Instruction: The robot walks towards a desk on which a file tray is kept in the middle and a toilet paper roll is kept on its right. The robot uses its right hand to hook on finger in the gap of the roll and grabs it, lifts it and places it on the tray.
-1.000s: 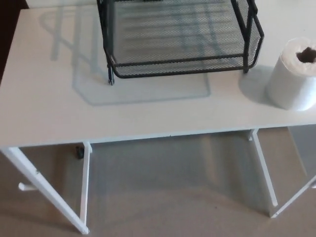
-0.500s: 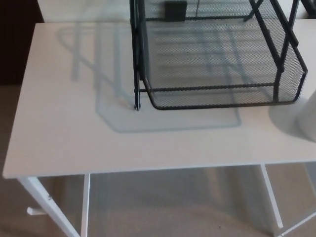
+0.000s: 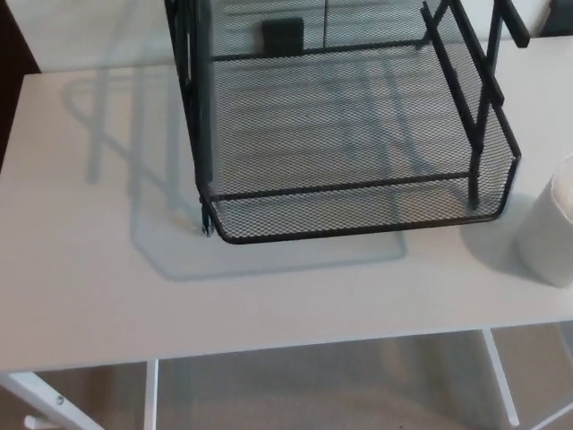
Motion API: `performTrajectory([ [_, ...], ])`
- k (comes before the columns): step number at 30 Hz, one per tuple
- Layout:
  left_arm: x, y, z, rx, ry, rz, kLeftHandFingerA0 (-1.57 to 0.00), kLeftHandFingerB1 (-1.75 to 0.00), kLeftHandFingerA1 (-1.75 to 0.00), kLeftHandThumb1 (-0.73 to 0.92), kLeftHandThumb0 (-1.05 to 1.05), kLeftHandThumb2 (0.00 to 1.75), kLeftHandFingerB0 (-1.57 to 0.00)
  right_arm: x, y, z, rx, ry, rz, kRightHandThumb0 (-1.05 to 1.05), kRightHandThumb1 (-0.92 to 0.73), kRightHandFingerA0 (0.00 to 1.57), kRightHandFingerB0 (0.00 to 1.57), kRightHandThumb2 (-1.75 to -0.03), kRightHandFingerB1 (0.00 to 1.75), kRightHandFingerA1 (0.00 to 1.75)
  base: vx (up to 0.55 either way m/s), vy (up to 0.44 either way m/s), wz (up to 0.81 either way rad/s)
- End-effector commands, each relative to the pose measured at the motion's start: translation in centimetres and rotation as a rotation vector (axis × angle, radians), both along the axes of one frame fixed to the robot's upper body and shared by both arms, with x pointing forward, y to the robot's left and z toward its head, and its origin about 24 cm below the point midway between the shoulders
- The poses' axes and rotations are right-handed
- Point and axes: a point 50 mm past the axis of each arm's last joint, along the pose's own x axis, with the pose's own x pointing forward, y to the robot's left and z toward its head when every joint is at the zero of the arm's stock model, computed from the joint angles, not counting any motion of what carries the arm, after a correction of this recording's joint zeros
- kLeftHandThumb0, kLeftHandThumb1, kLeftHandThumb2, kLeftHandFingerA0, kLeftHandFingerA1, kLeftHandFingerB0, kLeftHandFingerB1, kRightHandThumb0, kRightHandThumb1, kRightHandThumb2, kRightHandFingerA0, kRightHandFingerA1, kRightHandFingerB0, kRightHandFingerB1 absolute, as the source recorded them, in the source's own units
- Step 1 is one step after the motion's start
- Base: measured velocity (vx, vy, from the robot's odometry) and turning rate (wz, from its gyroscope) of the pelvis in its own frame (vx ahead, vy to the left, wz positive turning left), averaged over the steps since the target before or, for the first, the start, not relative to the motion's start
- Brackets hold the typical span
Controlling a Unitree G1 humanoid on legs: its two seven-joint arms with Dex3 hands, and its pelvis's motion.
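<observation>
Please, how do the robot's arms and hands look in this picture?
They cannot be described from this picture: no robot hand or arm shows. The head view shows only the white desk, the black mesh file tray and part of the white toilet paper roll at the right edge.

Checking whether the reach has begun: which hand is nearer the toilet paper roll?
Neither can be judged: no hand shows. The toilet paper roll stands at the picture's right edge, on the robot's right, beside the file tray.
</observation>
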Motion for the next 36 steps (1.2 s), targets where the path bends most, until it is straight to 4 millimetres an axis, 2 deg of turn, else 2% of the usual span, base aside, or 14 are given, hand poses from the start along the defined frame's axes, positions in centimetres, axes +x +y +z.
performTrajectory([
  [1, -0.2, 0.3, 0.2, 0.013, -0.003, 0.004, -0.19, -0.47, -0.56, 0.89, -0.57, 0.66, -0.22, 0.0, -0.3, 0.5, -0.009, -0.035, -0.004, -0.77, -0.51, 0.03, 0.05, -0.91, 0.18, 0.24, -0.01, 0.204, -0.09],
  [7, -0.5, 0.3, 0.2, 0.004, -0.013, 0.006, -0.20, -0.47, -0.56, 0.89, -0.57, 0.67, -0.23, 0.1, -0.4, 0.5, -0.009, 0.004, -0.005, -0.79, -0.53, 0.00, 0.00, -0.93, 0.19, 0.20, -0.03, 0.220, 0.00],
  [8, -0.6, 0.3, 0.2, 0.008, -0.018, -0.006, -0.24, -0.50, -0.59, 0.84, -0.58, 0.67, -0.26, 0.1, -0.4, 0.5, -0.015, -0.004, 0.005, -0.78, -0.67, 0.00, 0.00, -0.60, 0.23, 0.30, 0.07, 0.110, 0.10],
  [10, -0.9, 0.3, 0.1, 0.005, -0.017, 0.015, -0.26, -0.50, -0.59, 0.86, -0.59, 0.65, -0.28, 0.1, -0.4, 0.6, -0.019, -0.001, 0.009, -0.75, -0.51, 0.00, 0.00, -0.93, 0.21, 0.24, 0.09, 0.029, 0.13],
  [16, -1.2, 0.4, -0.1, 0.000, -0.004, 0.040, -0.22, -0.47, -0.56, 0.85, -0.59, 0.65, -0.24, 0.6, -0.5, 0.8, -0.016, -0.042, -0.012, -0.76, -0.51, 0.00, 0.05, -0.89, 0.15, 0.21, 0.05, -0.046, 0.07],
  [18, -1.3, 0.4, -0.1, -0.030, -0.036, 0.069, -0.24, -0.48, -0.58, 0.83, -0.59, 0.66, -0.25, 0.6, -0.4, 0.7, 0.019, -0.222, -0.132, -0.59, -0.57, 0.06, 0.11, -0.59, 0.29, 0.44, 0.00, 0.000, 0.00],
  [19, -1.3, 0.4, -0.1, -0.032, -0.038, 0.072, -0.24, -0.48, -0.58, 0.83, -0.59, 0.66, -0.25, 0.6, -0.4, 0.7, 0.021, -0.234, -0.139, -0.59, -0.57, 0.06, 0.11, -0.59, 0.29, 0.44, 0.00, 0.000, 0.00],
  [20, -1.4, 0.4, -0.1, -0.015, -0.035, 0.062, -0.29, -0.47, -0.56, 0.86, -0.59, 0.63, -0.30, 0.8, -0.2, 0.6, 0.027, -0.342, -0.232, -0.49, -0.53, 0.43, 0.18, -0.57, 0.34, 0.64, 0.00, 0.000, 0.00],
  [21, -1.3, 0.4, 0.0, 0.005, -0.022, 0.042, -0.24, -0.45, -0.55, 0.86, -0.60, 0.65, -0.27, 0.7, -0.2, 0.7, 0.036, -0.406, -0.264, -0.34, -0.36, 0.47, 0.03, -0.89, 0.49, 0.72, 0.00, 0.000, 0.00],
  [22, -1.2, 0.4, -0.1, -0.001, -0.021, 0.057, -0.25, -0.47, -0.58, 0.87, -0.58, 0.65, -0.25, 0.6, -0.2, 1.0, 0.018, -0.445, -0.278, -0.56, -0.46, 0.57, 0.11, -0.79, 0.45, 0.79, 0.00, 0.000, 0.00],
  [26, -1.1, 0.5, 0.1, -0.039, -0.052, 0.063, -0.20, -0.46, -0.56, 0.89, -0.58, 0.66, -0.21, 0.2, -0.7, 1.4, -0.005, -0.471, -0.332, -0.52, -0.55, 0.50, 0.18, -0.56, 0.34, 0.57, 0.00, 0.000, 0.00],
  [31, -1.0, 0.5, 0.2, -0.038, -0.077, 0.090, -0.26, -0.47, -0.58, 0.87, -0.57, 0.66, -0.23, -0.3, -1.4, 1.5, 0.004, -0.495, -0.405, -0.56, -0.44, 0.61, 0.13, -0.78, 0.46, 0.73, 0.00, 0.000, 0.00],
  [32, -1.0, 0.5, 0.2, -0.039, -0.081, 0.094, -0.27, -0.48, -0.58, 0.88, -0.59, 0.66, -0.24, -0.2, -1.4, 1.7, -0.001, -0.517, -0.405, -0.55, -0.54, 0.67, 0.15, -0.56, 0.37, 0.76, 0.00, 0.000, 0.00],
  [36, -0.9, 0.7, 0.5, -0.039, -0.092, 0.105, -0.28, -0.50, -0.60, 0.88, -0.61, 0.66, -0.26, 1.0, -2.9, 4.1, 0.016, -0.639, -0.471, -0.64, -0.44, 0.26, 0.04, -0.80, 0.36, 0.58, 0.00, 0.000, 0.00],
])
